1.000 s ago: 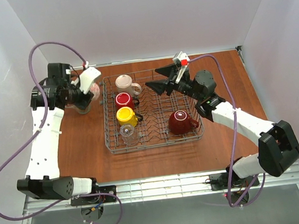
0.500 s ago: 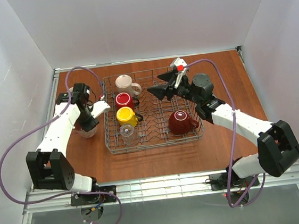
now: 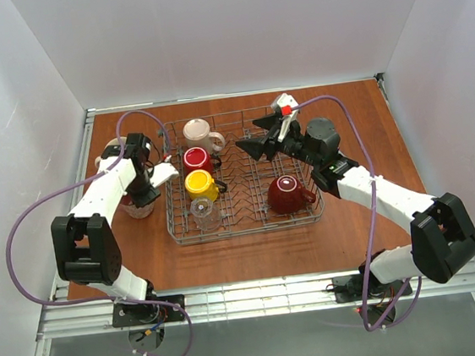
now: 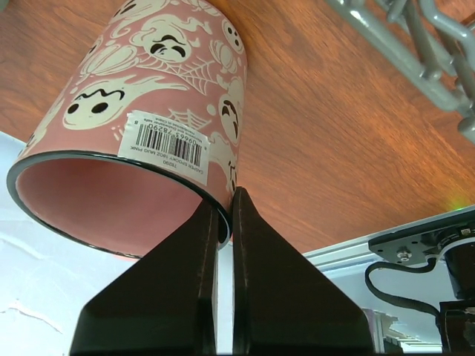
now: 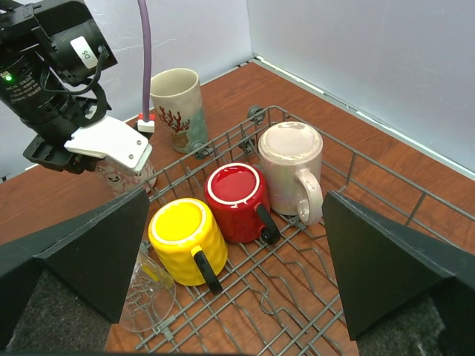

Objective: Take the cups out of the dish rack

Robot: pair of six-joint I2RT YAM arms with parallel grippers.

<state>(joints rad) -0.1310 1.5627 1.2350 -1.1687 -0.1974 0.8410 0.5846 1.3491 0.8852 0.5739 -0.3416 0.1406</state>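
Observation:
The grey wire dish rack point(image 3: 251, 229) holds a beige mug point(image 3: 199, 133), a red mug point(image 3: 195, 159), a yellow mug point(image 3: 199, 184) and a clear glass point(image 3: 205, 214) in its left column. A dark red mug point(image 3: 287, 192) sits at its right. They all lie bottom-up. My left gripper point(image 4: 225, 205) is shut on the rim of a pink ghost-print mug point(image 4: 163, 81), which stands on the table left of the rack. My right gripper point(image 5: 237, 274) hovers open above the rack, with the red mug point(image 5: 236, 199) and yellow mug point(image 5: 185, 237) off to its left.
A cream mug with a coral print point(image 5: 177, 100) stands on the table at the rack's far left corner, behind the pink mug point(image 3: 138, 204). White walls close in the table on three sides. Upright tines fill the rack's middle.
The left arm has swung in and down from the far left, bringing the pink mug from mid-air to the table beside the rack. The right arm has barely shifted.

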